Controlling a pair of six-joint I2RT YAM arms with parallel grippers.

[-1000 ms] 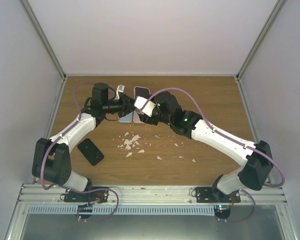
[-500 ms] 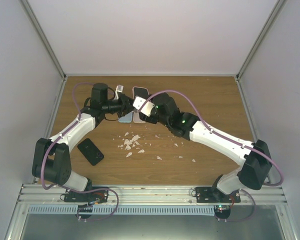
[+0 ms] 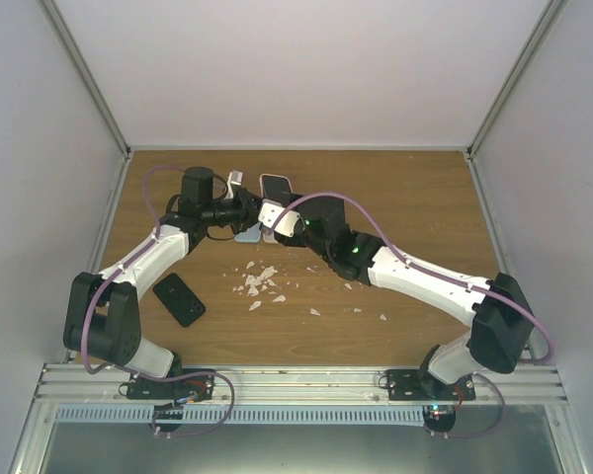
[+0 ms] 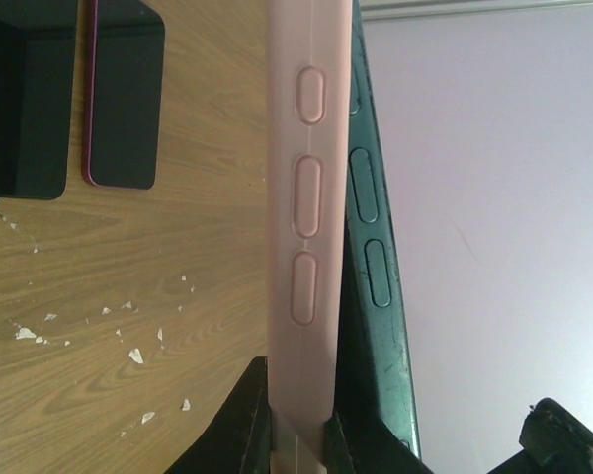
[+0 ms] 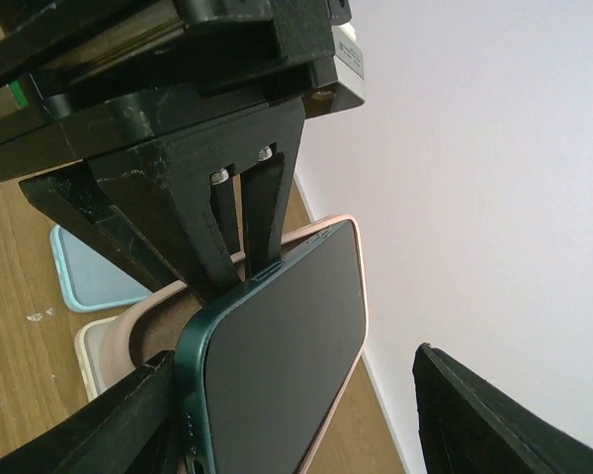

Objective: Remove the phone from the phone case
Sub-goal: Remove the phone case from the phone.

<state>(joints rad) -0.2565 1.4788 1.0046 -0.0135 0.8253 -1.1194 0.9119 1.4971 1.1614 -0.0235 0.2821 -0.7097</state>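
My left gripper (image 3: 243, 204) is shut on the long side of a pink phone case (image 4: 306, 197) and holds it upright above the table. Its fingertips (image 4: 255, 395) pinch the case from both sides (image 4: 301, 400). A dark green phone (image 4: 371, 247) stands partly lifted out of the case on its screen side. In the right wrist view the phone's dark screen (image 5: 277, 346) faces the camera with the pink case rim (image 5: 362, 296) behind it. My right gripper (image 5: 295, 357) is open and straddles the phone. Its left finger (image 5: 109, 420) is at the phone's corner and its right finger (image 5: 494, 420) is apart from it. Both grippers meet at the table's back middle (image 3: 273, 213).
A light blue case (image 5: 89, 272) and a beige case (image 5: 104, 346) lie on the table under the grippers. Two dark flat items (image 4: 124, 99) lie beside them. A black phone (image 3: 179, 298) lies at the front left. White crumbs (image 3: 260, 281) are scattered mid-table. White walls enclose the table.
My right arm has swung left and lower, bringing its gripper in around the phone. The left gripper keeps its hold on the case, nearly still.
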